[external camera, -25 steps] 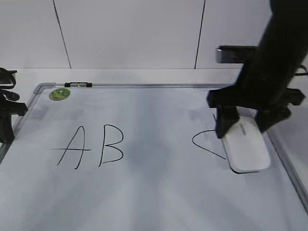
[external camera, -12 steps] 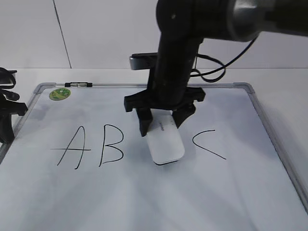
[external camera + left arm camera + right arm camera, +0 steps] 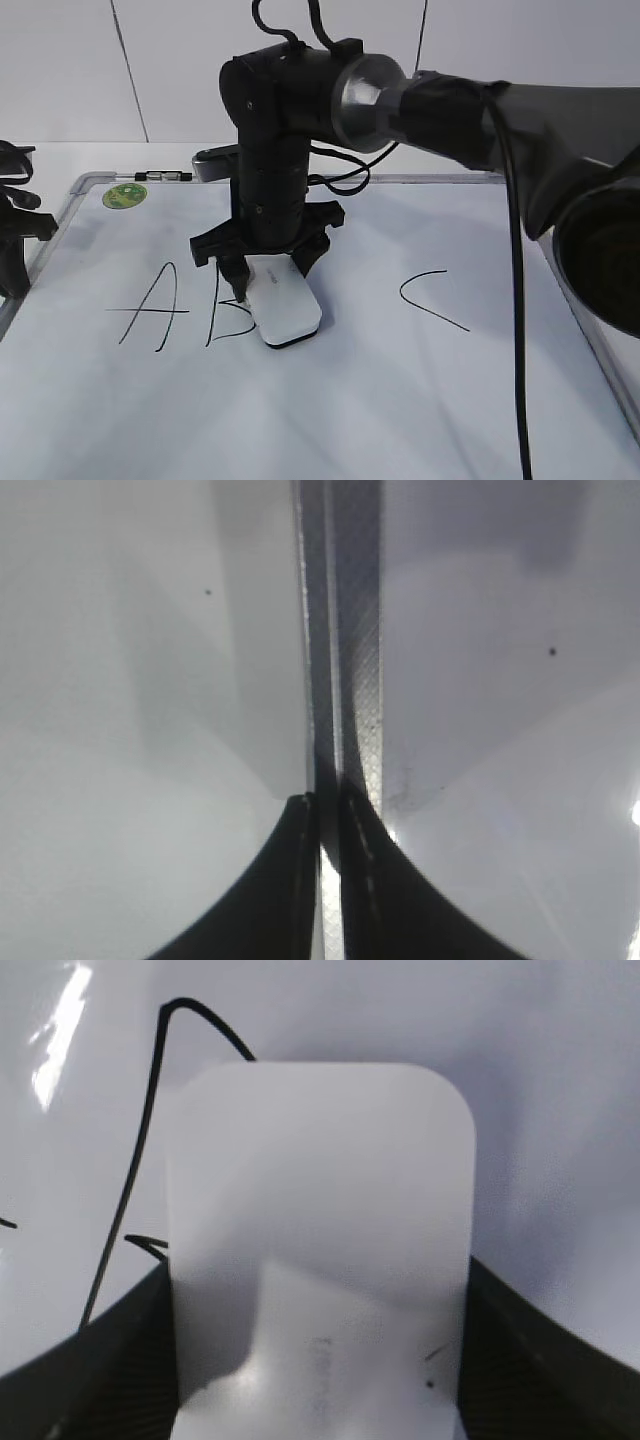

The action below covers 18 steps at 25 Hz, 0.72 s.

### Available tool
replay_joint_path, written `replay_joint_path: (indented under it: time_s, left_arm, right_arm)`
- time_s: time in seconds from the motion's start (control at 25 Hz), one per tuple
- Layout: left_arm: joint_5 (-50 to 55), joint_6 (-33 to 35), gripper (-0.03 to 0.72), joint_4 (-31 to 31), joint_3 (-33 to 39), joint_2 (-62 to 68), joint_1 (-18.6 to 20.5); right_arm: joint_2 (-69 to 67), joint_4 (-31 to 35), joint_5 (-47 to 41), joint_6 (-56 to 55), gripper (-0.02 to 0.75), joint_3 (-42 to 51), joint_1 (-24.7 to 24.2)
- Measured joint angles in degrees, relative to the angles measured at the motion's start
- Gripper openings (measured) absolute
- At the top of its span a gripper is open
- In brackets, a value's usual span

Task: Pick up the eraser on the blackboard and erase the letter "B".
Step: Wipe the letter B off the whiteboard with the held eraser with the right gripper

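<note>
The right gripper (image 3: 268, 268) pinches the eraser (image 3: 285, 308) flat on the blackboard (image 3: 400, 400), covering the right half of the letter "B" (image 3: 222, 320), while the left gripper (image 3: 328, 880) looks pressed together, apparently over the board's frame.

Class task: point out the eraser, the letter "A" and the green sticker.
eraser (image 3: 287, 309), exterior view, white top face.
letter "A" (image 3: 152, 309), exterior view, on its crossbar.
green sticker (image 3: 124, 195), exterior view, its centre.
</note>
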<state>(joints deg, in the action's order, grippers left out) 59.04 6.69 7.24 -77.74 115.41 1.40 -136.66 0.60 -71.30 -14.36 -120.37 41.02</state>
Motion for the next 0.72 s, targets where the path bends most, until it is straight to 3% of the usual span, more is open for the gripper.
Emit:
replay_joint_path:
  time_s: [0.32,0.72]
  left_arm:
    - [0.0,0.0,0.017,0.2,0.0,0.0,0.03]
    - [0.0,0.0,0.017,0.2,0.0,0.0,0.03]
  right_arm:
    - [-0.69,-0.6,-0.82,-0.02,0.554,-0.83,0.66]
    - [-0.91,-3.34,0.01,1.98,0.554,-0.93,5.41]
